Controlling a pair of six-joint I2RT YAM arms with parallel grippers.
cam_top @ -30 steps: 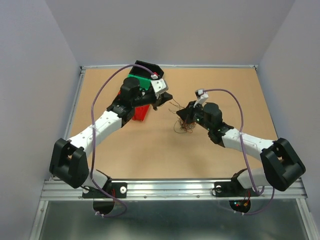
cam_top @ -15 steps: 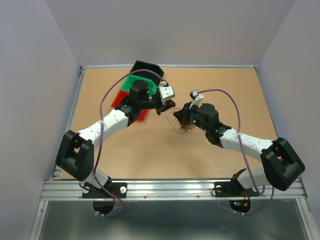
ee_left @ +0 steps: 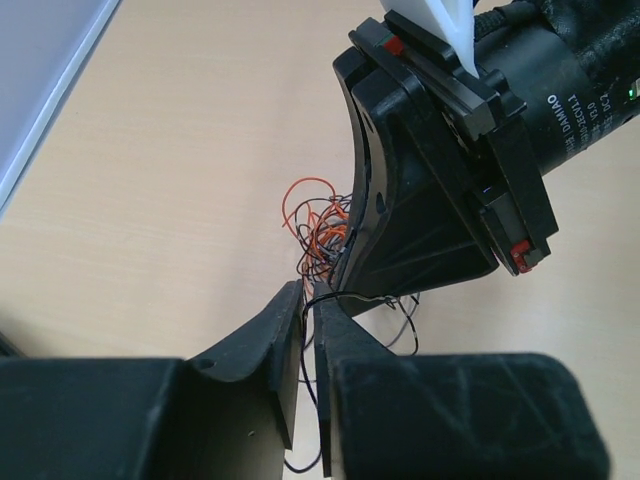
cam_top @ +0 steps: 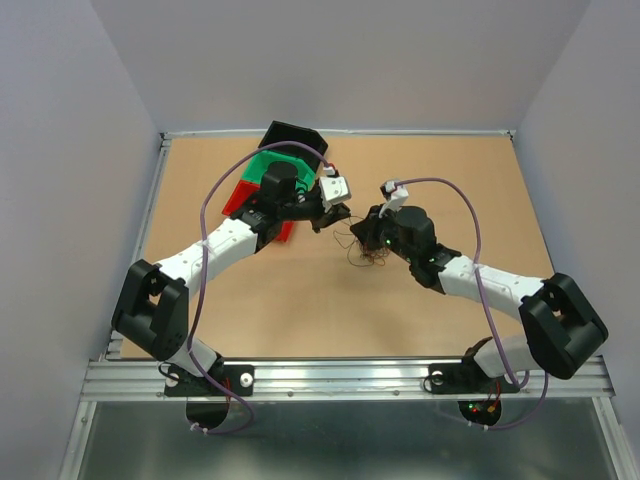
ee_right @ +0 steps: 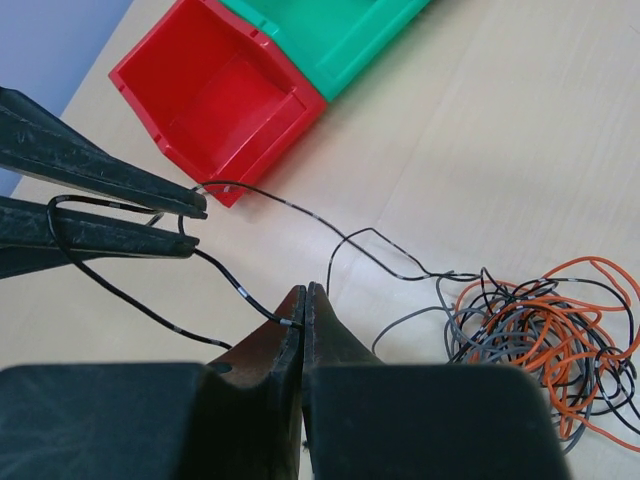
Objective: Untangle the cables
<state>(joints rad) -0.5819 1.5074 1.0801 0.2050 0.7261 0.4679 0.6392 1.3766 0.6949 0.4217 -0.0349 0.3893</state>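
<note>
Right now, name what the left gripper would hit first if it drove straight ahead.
Likely the cables, bunched just past the tips of the left gripper, with the right gripper close beside them; depth is unclear.

Both my arms reached forward and bent inward, wrists angled toward each other. My left claw [ee_left: 305, 300] had its fingers slightly parted around a dark strand of the cables [ee_right: 540, 320]. My right claw [ee_right: 303, 295], just right of it and facing it, was clamped on a strand.
</note>
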